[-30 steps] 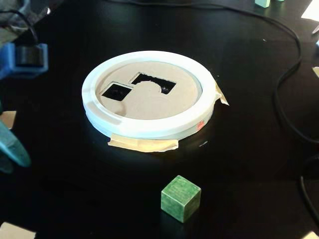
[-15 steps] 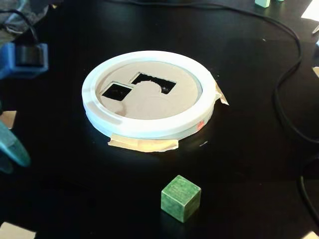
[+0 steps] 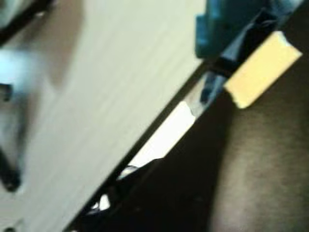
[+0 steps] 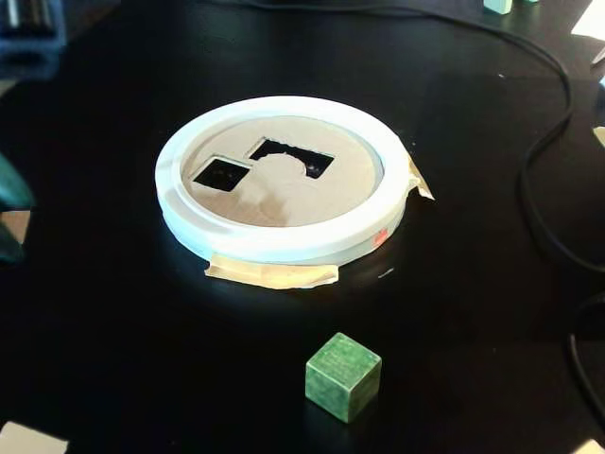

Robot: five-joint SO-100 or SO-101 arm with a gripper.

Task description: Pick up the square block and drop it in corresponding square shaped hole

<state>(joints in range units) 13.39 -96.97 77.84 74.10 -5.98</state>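
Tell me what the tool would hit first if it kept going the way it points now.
Probably the bare black tabletop near the yellow tape; the blurred wrist view shows only that and a pale surface beyond. The tool sits at the fixed view's left edge, away from the green block.

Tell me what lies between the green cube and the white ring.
In the fixed view, a strip of tan tape at the white ring's near edge, then bare black table down to the green cube.

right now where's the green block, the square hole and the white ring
green block [image 4: 342,375]: fixed view, front corner of the cube
square hole [image 4: 221,173]: fixed view, middle of the dark cutout
white ring [image 4: 284,244]: fixed view, near rim
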